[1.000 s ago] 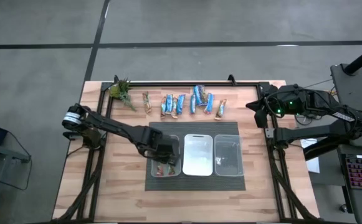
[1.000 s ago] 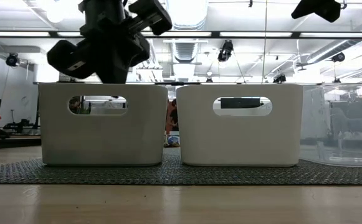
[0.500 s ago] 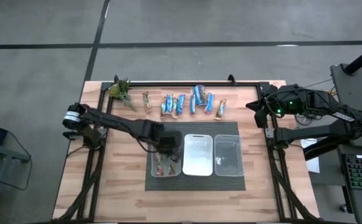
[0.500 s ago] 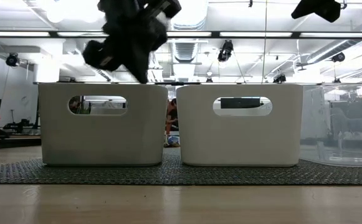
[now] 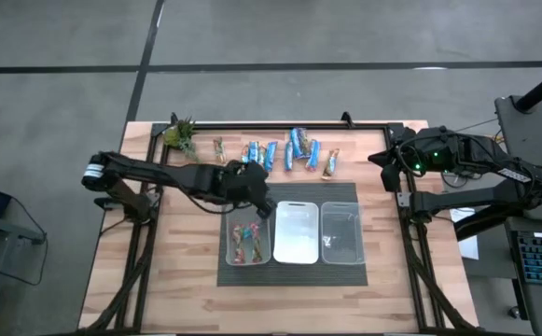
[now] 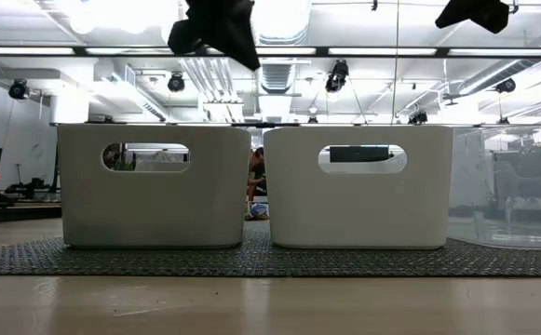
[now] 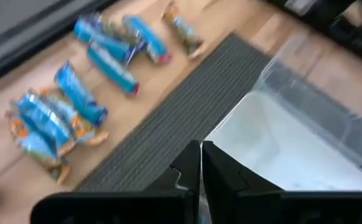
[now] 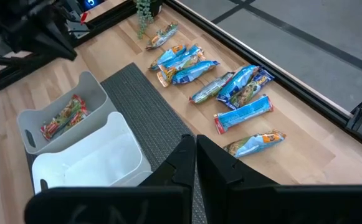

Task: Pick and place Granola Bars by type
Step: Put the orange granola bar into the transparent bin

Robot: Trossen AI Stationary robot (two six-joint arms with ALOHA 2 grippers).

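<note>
The left hand (image 5: 255, 187), closed and empty, hangs between the granola bars (image 5: 278, 155) at twelve o'clock on the counter (image 5: 187, 271) and the left bin (image 5: 249, 243), already sorted into. The right hand (image 8: 195, 152) waits closed at three o'clock.

A: What sits on the dark mat (image 5: 289, 194)?
B: Three bins (image 5: 297, 233) side by side on it, the rightmost one clear.
A: Anything off the mat?
B: A small green plant (image 5: 179, 135), well beyond the mat's far left corner on the wooden surface (image 5: 187, 280).
</note>
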